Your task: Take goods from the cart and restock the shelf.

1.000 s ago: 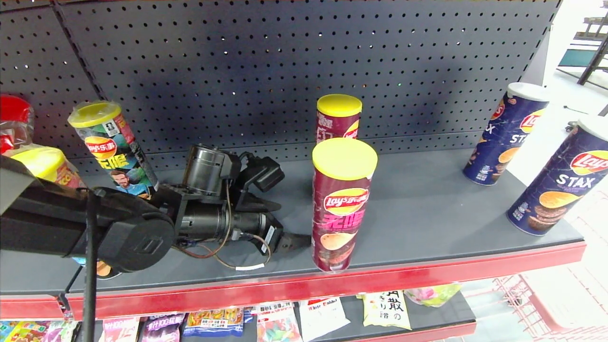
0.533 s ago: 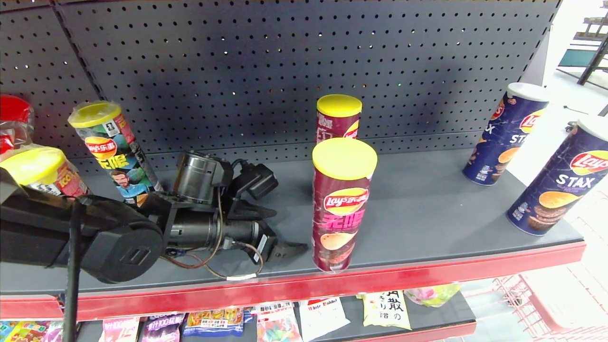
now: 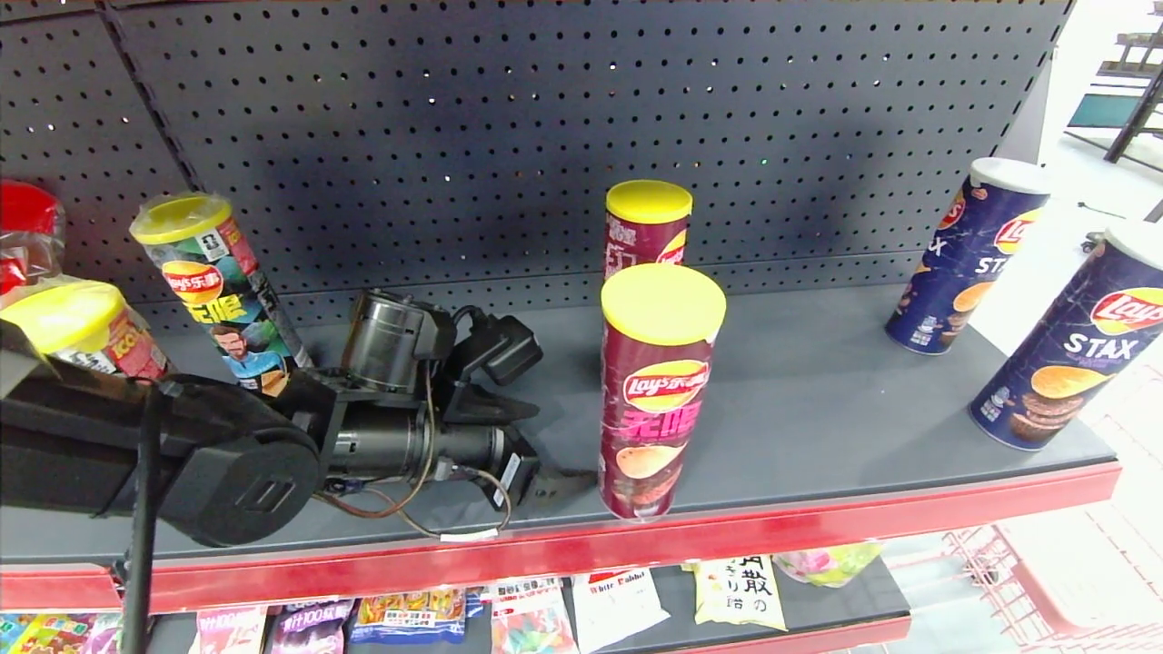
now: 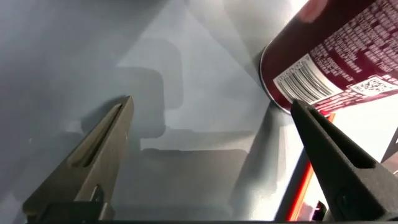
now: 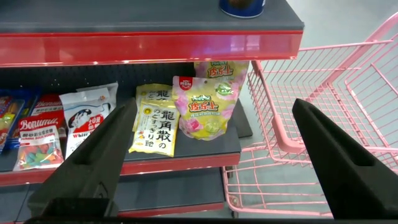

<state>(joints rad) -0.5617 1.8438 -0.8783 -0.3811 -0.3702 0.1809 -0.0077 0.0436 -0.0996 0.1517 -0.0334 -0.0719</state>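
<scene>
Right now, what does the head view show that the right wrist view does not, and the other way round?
Head view adds: the left gripper, open, low over the upper shelf beside the front maroon can, a second maroon can behind it, and the pegboard wall.
Right wrist view adds: the right gripper, open and holding nothing, facing the lower shelf.
Both: the upper shelf's red edge, the yellow snack bag on the lower shelf, and the pink cart.

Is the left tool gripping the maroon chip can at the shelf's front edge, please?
No, the left tool stands wide open, and the maroon chip can stands just ahead of it, not clamped.
</scene>
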